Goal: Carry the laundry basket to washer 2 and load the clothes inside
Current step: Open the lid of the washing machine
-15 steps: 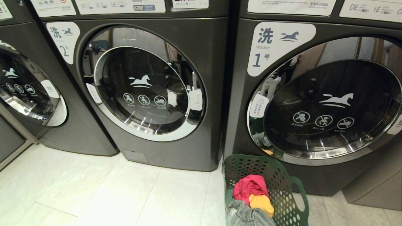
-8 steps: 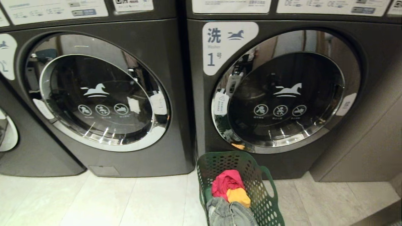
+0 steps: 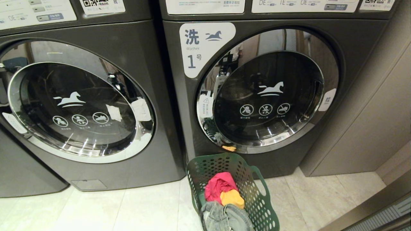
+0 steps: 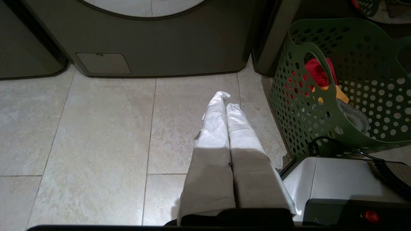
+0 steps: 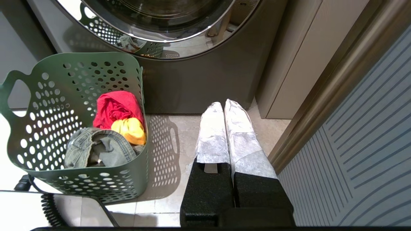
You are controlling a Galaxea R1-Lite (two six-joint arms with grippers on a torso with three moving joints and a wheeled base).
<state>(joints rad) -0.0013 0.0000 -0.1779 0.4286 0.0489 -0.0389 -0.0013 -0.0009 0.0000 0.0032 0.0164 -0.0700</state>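
left washer's [image 3: 96, 106] numeral label is cut off. left gripper [image 4: 224, 96] and right gripper [image 5: 223, 104] (both pressed closed, empty) flank the laundry basket [image 3: 253, 199].

My left gripper [image 4: 226, 98] has two long fingers wrapped in whitish fabric tape. The right gripper [image 5: 223, 107] gets the same wrap, over chunky black textured bases. My pale grey base [image 4: 337, 179] sits beside the laundry basket [image 4: 340, 93], with a red button and a coiled black cable [image 5: 48, 205].
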